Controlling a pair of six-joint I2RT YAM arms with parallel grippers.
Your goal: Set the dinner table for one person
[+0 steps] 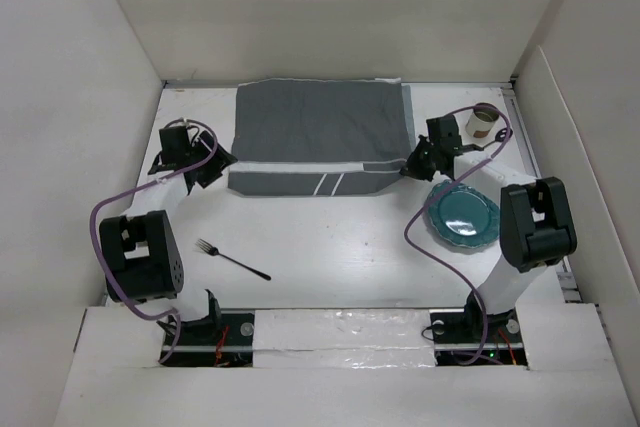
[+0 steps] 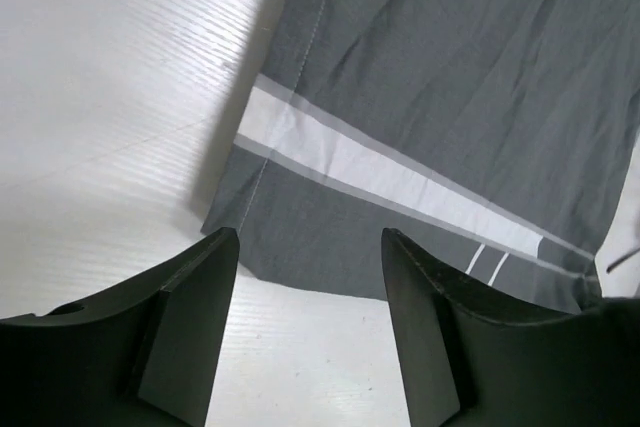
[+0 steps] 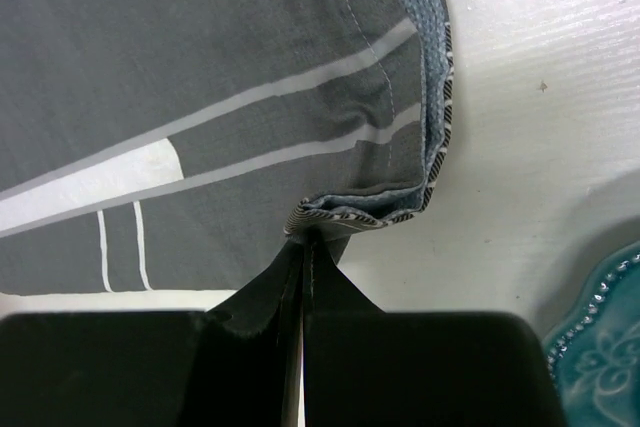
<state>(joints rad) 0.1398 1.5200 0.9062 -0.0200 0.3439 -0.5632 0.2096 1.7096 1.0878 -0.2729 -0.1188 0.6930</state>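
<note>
A dark grey cloth (image 1: 320,132) with pale stripes lies spread on the far half of the white dinner table (image 1: 330,247). My left gripper (image 1: 222,162) hovers at the cloth's near left corner. In the left wrist view that gripper (image 2: 310,237) is open, with the cloth's near edge (image 2: 450,77) and bare table between its fingers and nothing held. My right gripper (image 1: 408,169) sits at the near right corner. There it (image 3: 305,242) is shut on the cloth's corner (image 3: 350,215), which is folded up and shows a striped underside.
A black fork (image 1: 232,260) lies on the table in front of the left arm. A teal plate (image 1: 464,215) (image 3: 600,357) rests by the right arm, and a paper cup (image 1: 483,121) stands at the far right. White walls enclose the table.
</note>
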